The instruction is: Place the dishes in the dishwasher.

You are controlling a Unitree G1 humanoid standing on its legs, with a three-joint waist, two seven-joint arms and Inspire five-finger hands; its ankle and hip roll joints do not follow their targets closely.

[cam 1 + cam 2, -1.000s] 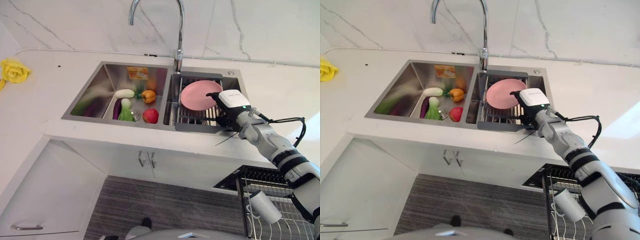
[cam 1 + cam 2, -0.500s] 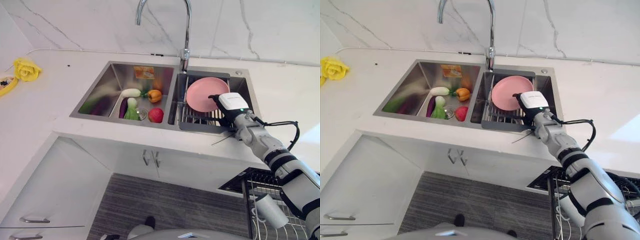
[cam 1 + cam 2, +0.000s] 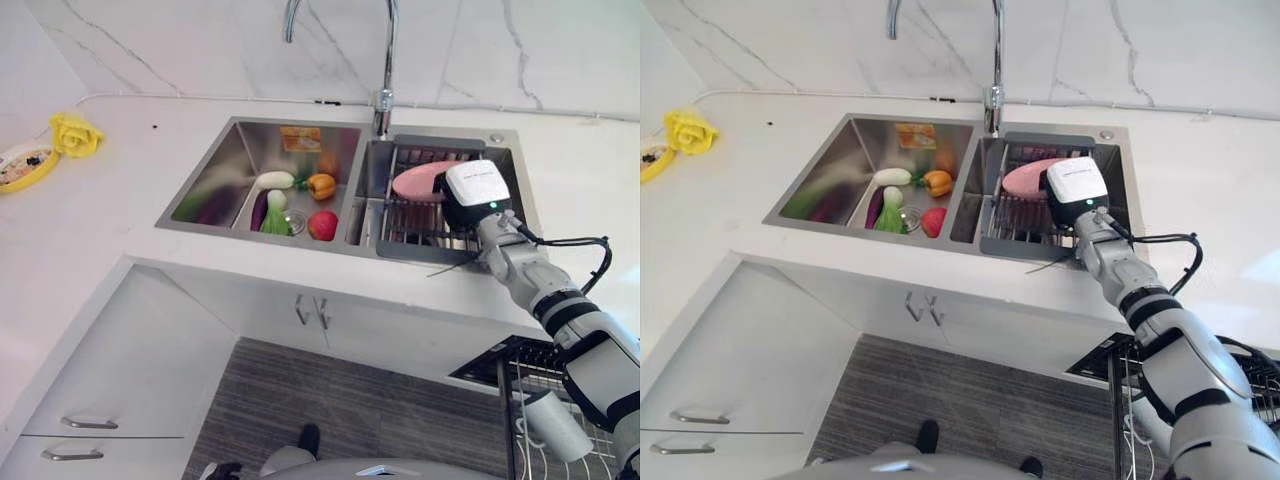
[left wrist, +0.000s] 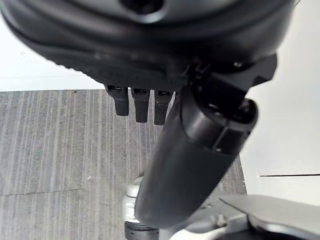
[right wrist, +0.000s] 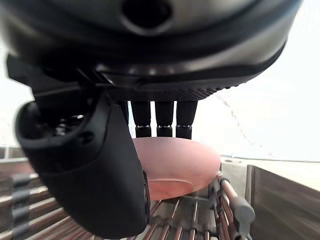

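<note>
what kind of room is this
Most likely a home kitchen: a double steel sink with a tall faucet set in a white marble-look counter, cabinet drawers below, and a pink plate on the sink's drying rack.

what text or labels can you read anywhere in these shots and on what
None can be read.
Orange-yellow packet at the back of the left sink basin: has print on it, too small and blurred to make out.
White cover on the right hand above the pink plate: there is a faint marking, not legible.
Cabinet doors, counter and drying rack: no writing visible.
</note>
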